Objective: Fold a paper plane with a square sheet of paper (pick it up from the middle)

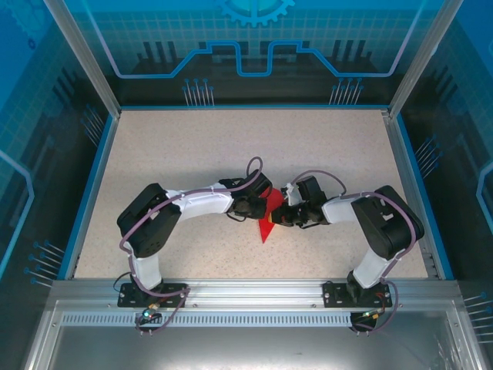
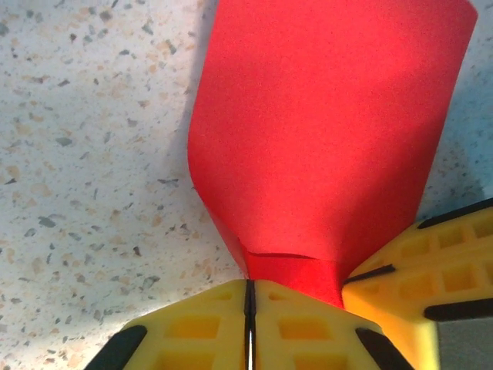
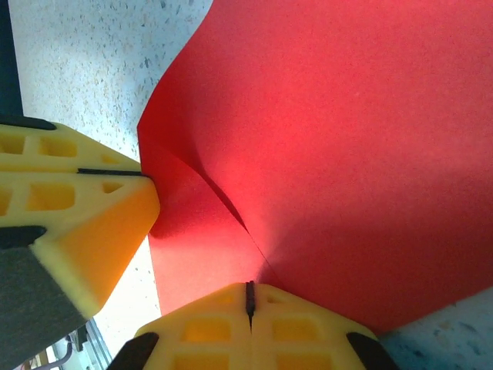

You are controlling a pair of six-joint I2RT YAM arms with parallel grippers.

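Note:
The red sheet of paper (image 1: 267, 225) is creased into a pointed shape and hangs between both grippers above the middle of the table, its tip toward the near edge. My left gripper (image 1: 259, 208) is on its left side and my right gripper (image 1: 283, 216) on its right, almost touching. In the left wrist view the yellow fingers (image 2: 200, 324) are pressed together at the left gripper (image 2: 249, 287), with the paper (image 2: 323, 139) rising from the seam. In the right wrist view the right gripper (image 3: 249, 289) is shut where a crease of the paper (image 3: 347, 154) runs in.
The speckled table (image 1: 192, 154) has a blue rim (image 1: 91, 185) and dark walls around it. An aluminium rail (image 1: 246, 289) with both arm bases runs along the near edge. The left gripper's finger (image 3: 77, 216) sits close beside the right one.

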